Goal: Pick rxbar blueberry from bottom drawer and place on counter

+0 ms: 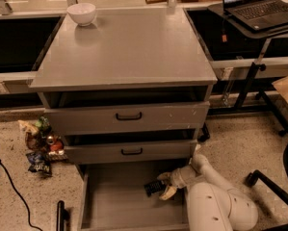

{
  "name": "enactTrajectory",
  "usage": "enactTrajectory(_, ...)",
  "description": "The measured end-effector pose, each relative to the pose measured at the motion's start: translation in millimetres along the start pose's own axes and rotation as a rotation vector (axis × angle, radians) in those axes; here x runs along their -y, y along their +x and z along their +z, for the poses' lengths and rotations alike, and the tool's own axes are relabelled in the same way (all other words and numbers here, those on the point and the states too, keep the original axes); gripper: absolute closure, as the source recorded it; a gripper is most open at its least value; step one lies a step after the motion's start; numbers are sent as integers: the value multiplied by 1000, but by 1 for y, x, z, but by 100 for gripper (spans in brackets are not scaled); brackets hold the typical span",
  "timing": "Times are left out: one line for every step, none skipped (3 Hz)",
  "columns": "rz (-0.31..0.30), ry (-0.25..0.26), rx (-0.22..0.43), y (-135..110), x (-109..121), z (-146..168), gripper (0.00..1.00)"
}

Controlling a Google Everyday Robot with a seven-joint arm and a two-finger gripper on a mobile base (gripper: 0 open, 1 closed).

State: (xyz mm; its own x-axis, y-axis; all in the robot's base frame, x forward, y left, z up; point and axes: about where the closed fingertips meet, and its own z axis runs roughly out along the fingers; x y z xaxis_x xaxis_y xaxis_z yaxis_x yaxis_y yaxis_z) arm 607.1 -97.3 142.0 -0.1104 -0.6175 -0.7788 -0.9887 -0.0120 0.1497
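Observation:
The bottom drawer (114,201) is pulled open below the two shallower drawers. The rxbar blueberry (153,187), a small dark bar, lies at the drawer's back right. My gripper (164,185) reaches down into the drawer from the right, and its tip is right at the bar's right end. The white arm (216,206) fills the lower right of the view. The counter (124,42) is the broad grey top of the cabinet, above the drawers.
A white bowl (82,13) stands at the counter's back left. Colourful snack packets (40,143) lie on the floor left of the drawers. A laptop desk (254,13) stands at the right, with a chair base (278,186) below it. A black cable (13,196) runs over the floor at the left.

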Motion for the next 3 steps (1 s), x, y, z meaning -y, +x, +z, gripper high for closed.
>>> enactTrajectory(0, 0, 0, 0, 0, 0, 2)
enactTrajectory(-5, 27, -41, 1, 2, 4, 0)
enactTrajectory(-23, 99, -110, -15, 12, -5, 0)
